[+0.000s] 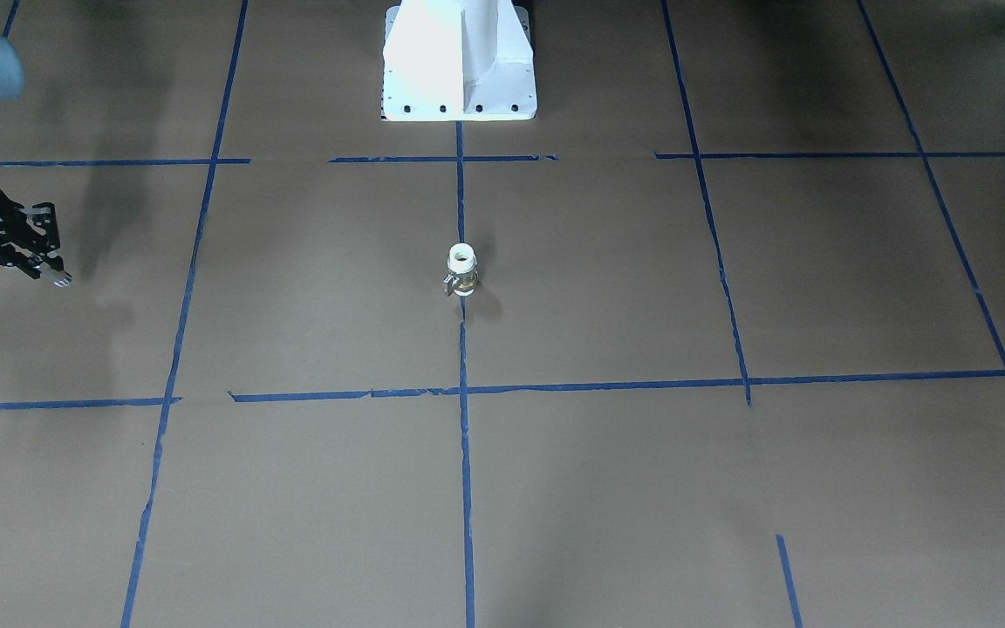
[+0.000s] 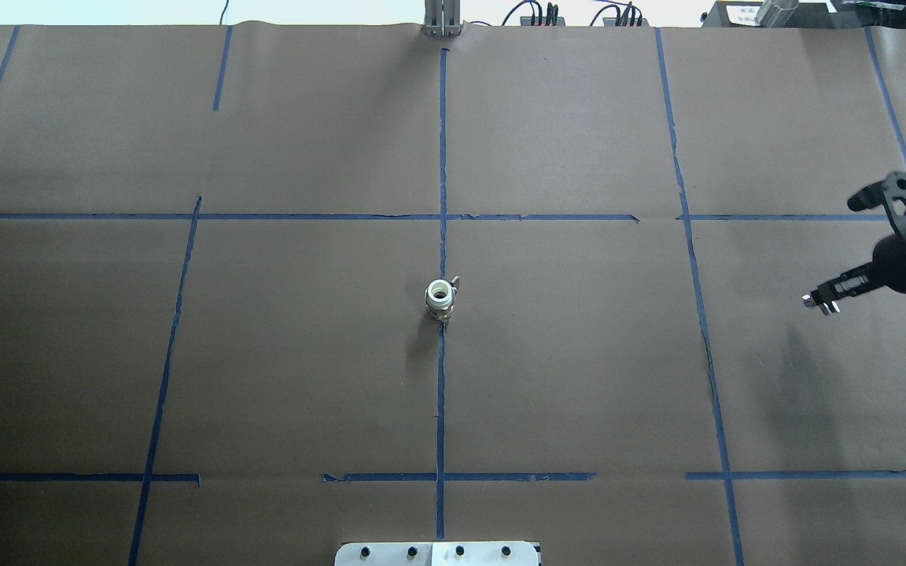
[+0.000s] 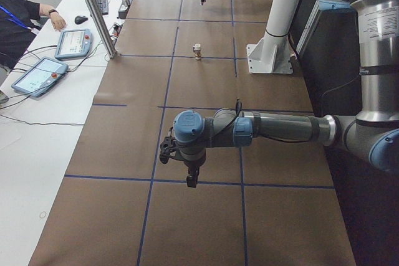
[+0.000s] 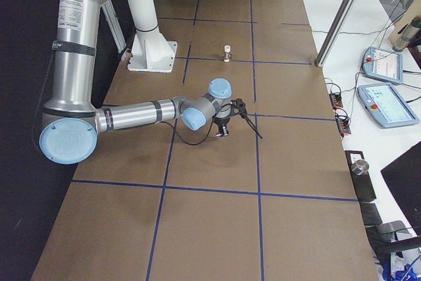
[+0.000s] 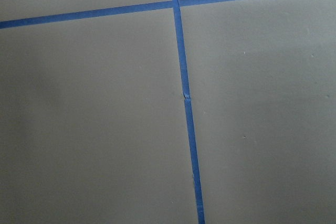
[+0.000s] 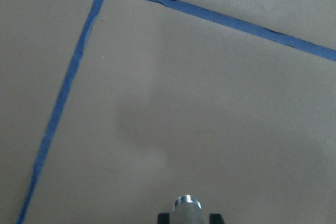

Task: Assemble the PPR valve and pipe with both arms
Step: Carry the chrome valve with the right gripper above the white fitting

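Note:
The PPR valve (image 1: 462, 269) stands upright on the table's centre blue line, white end up, brass middle, small silver lever at its side; it also shows in the overhead view (image 2: 440, 299). My right gripper (image 2: 819, 301) hovers far to the right of the valve, shut on the small silver pipe (image 6: 187, 209), which sticks out between the black fingertips. In the front-facing view that gripper (image 1: 53, 275) is at the left edge. My left gripper (image 3: 192, 179) shows only in the exterior left view, high over the table far from the valve; I cannot tell whether it is open or shut.
Brown paper covers the table, marked by a grid of blue tape (image 2: 443, 157). The white pedestal base (image 1: 459, 61) stands behind the valve. Tablets (image 3: 40, 74) and an operator's arm (image 3: 25, 14) are on the side bench beyond the table edge.

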`<state>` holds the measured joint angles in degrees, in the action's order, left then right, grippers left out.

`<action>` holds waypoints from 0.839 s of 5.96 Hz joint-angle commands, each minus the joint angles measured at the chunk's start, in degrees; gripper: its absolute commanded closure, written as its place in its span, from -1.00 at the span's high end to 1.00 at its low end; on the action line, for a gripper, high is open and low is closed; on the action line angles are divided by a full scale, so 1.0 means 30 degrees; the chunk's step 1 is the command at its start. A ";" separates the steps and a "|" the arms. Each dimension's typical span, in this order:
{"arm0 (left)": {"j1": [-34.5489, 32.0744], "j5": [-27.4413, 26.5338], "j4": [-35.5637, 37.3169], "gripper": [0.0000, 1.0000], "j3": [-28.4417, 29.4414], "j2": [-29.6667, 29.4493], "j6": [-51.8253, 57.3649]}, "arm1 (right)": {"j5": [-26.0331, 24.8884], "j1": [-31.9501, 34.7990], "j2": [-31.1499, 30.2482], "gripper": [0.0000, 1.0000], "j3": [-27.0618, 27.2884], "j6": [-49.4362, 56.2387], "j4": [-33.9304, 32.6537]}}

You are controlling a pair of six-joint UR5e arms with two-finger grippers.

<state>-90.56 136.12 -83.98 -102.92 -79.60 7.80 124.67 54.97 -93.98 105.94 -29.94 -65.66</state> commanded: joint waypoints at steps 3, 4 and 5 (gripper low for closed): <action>0.0011 -0.0638 -0.2582 1.00 0.0059 0.0662 -0.0519 | -0.0479 -0.2462 0.9890 -1.00 0.1895 -0.4560 -1.0711; 0.0011 -0.0638 -0.2592 1.00 0.0059 0.0665 -0.0607 | -0.1439 -0.4186 1.1649 -1.00 0.1692 -0.7540 -1.0778; 0.0011 -0.0638 -0.2592 1.00 0.0059 0.0665 -0.0637 | -0.3073 -0.5944 1.3175 -1.00 0.1313 -0.9629 -1.0866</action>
<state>-90.54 134.22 -91.50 -102.74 -77.68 6.01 119.50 42.17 -59.27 110.76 -52.11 -97.65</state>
